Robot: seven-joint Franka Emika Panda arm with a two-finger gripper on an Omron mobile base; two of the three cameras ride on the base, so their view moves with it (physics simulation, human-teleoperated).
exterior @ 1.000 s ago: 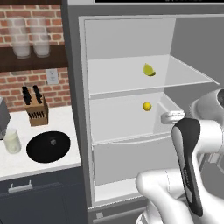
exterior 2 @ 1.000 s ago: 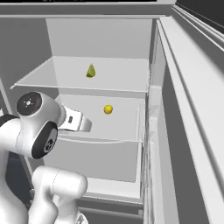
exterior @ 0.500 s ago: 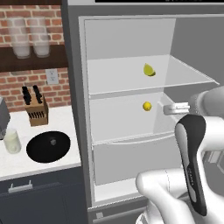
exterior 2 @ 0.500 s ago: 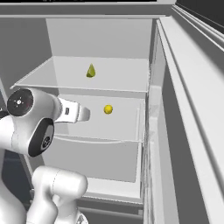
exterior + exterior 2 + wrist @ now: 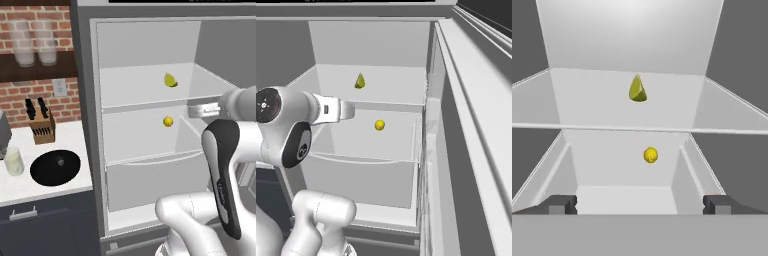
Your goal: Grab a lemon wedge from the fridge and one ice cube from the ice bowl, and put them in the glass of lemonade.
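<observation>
The fridge [image 5: 85, 125] stands open, its dark grey shell framing a smooth white interior with flat shelves and a drawer below. On the upper shelf [image 5: 587, 100] sits the lemon wedge [image 5: 637, 89], a small yellow piece tapering to a pointed tip with a darker olive lower edge. A small round yellow lemon [image 5: 650, 155] rests on the shelf beneath it, near the back wall. The white arm reaches in at the level of the upper shelf's front edge, and its tool [image 5: 640, 204] has both dark, blocky fingertips spread wide apart, holding nothing; most of it is visible in the side views. To the left, on the pale counter [image 5: 20, 182], lie a wide, shallow black bowl [image 5: 55, 167] and a small clear glass of lemonade [image 5: 13, 161], whose contents appear whitish, though they are hard to make out. A wooden knife block [image 5: 41, 127] stands against the red brick wall [image 5: 20, 95].
</observation>
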